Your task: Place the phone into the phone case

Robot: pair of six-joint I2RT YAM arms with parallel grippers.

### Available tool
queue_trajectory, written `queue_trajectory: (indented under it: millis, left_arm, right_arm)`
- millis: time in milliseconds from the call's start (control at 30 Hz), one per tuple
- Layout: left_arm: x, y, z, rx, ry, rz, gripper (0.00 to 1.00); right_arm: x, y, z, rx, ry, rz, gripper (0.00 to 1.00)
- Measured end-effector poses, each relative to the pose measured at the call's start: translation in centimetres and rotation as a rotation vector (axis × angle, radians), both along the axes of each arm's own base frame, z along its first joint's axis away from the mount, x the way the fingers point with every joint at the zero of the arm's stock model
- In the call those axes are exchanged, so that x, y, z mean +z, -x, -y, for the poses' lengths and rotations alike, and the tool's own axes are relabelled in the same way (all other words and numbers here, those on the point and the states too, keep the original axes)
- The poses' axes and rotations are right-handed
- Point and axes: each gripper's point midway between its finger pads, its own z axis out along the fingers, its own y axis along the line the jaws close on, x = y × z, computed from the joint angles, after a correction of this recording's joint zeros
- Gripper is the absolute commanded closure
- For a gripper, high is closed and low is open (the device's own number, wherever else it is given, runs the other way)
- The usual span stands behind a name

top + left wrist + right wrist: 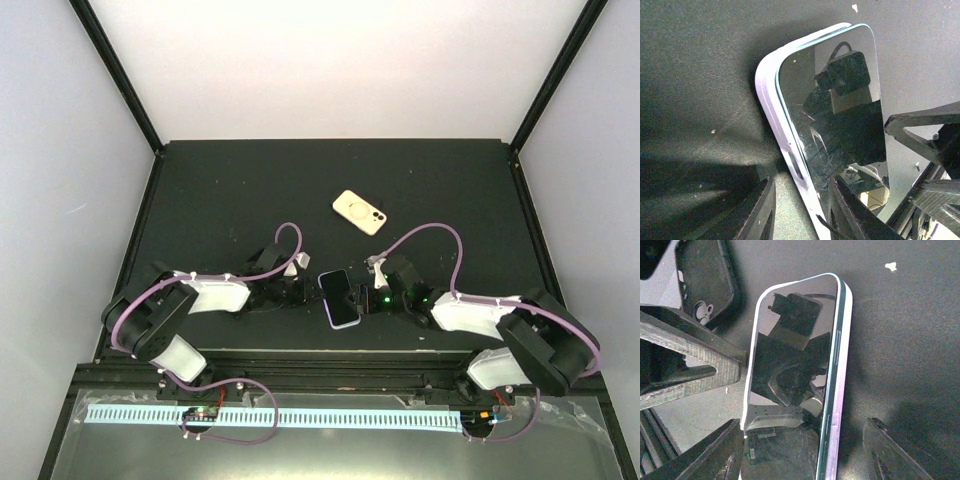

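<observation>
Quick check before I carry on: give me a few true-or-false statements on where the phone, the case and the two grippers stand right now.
1. The phone lies screen up between the left gripper and the right gripper. True.
2. The phone is in the phone case. False: the case lies by itself farther back on the table.
3. The right gripper's jaws stand open at the right side of the phone. True.
4. The left gripper holds the case. False: neither gripper touches it.
5. The case is black. False: it is cream.
</observation>
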Motion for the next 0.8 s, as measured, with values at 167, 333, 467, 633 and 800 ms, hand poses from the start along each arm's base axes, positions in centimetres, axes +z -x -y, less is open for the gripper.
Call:
queue_trajectory:
  millis: [167, 333, 467, 633, 800]
  left_arm:
    - [-0.2, 0.2, -0.1, 0.001, -0.003, -0.005, 0.71]
    - [-0.3, 0.2, -0.1, 0.002, 0.0, -0.005, 0.72]
    - [-0.4, 0.2, -0.2, 0.003, 0.001, -0.005, 0.75]
    - [-0.6, 0.3, -0.3, 0.006, -0.002, -0.005, 0.78]
    - [-0.6, 0.3, -0.4, 0.011, -0.007, -0.002, 0.8]
  right_arm:
    - [-1.2, 0.1, -0.5, -0.005, -0.012, -0.05, 0.32]
    - [-1.1, -0.3, -1.9, 0.005, -0.08, -0.067, 0.3]
    - [-0.8, -0.4, -2.8, 0.006, -0.136, -0.092, 0.3]
    - [-0.6, -0.5, -3.0, -0.015, -0.169, -0.123, 0.3]
    - [-0.5, -0.3, -3.1, -0.035, -0.2, -0.168, 0.3]
